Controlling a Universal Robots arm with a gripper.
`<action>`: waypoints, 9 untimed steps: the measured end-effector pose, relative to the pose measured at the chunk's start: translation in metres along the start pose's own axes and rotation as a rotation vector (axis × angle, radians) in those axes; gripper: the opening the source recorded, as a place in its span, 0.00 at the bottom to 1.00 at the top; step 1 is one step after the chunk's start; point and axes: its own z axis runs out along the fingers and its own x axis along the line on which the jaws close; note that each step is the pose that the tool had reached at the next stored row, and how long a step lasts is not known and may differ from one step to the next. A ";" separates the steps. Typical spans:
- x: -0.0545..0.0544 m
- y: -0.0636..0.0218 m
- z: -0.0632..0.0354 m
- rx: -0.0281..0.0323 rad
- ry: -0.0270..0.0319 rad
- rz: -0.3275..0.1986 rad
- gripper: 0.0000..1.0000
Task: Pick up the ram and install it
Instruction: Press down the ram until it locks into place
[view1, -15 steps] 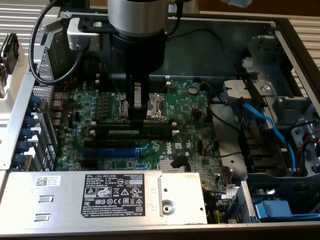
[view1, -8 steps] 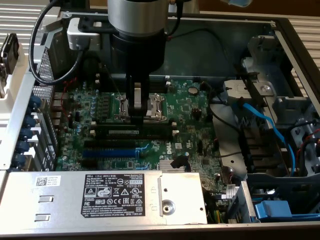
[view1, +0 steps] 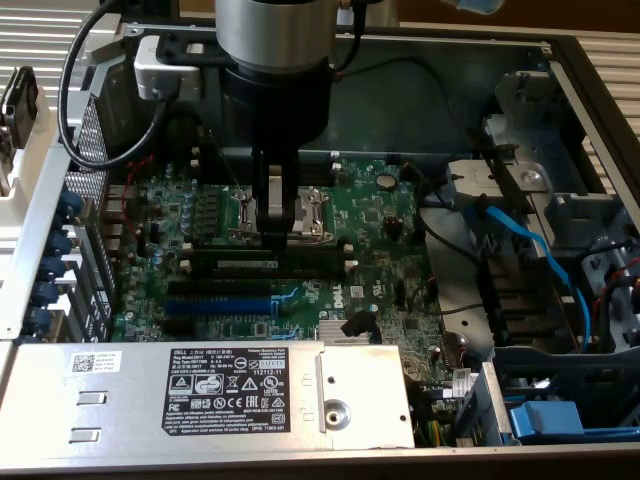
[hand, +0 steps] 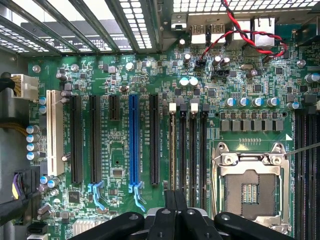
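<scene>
1. Opened and lying flat, a metal computer case (view1: 450, 90) carries a green motherboard (view1: 380, 215) on its floor.
2. Toward the middle of the motherboard, the ram (view1: 268, 263) lies lengthwise along the black memory slots. It is a dark-green stick with a pale label, and whether it is fully seated cannot be told.
3. Directly over the ram hangs the end effector (view1: 278, 225), clenched and grasping nothing. In the wrist view its black fingers (hand: 170, 215) meet over the ends of the memory slots (hand: 192, 145).
4. Just beyond the ram, behind the end effector, sits the CPU socket (view1: 310, 215) with its metal frame, uncovered.
5. On the ram's other side, nearer the front edge of the case, runs the blue expansion slot (view1: 225, 300) among long black ones.
6. Along that front edge rests a grey power supply (view1: 120, 400) with a black label.
7. Toward the exterior view's right edge of the case, a blue cable (view1: 530, 240) crosses the drive bay.
</scene>
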 end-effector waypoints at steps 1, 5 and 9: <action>0.000 -0.0004 0.0000 0.0000 0.0000 0.000 0.10; -0.002 -0.0007 0.0000 0.0000 -0.0001 0.000 0.10; -0.002 -0.0007 0.0002 0.0000 0.0000 0.000 0.10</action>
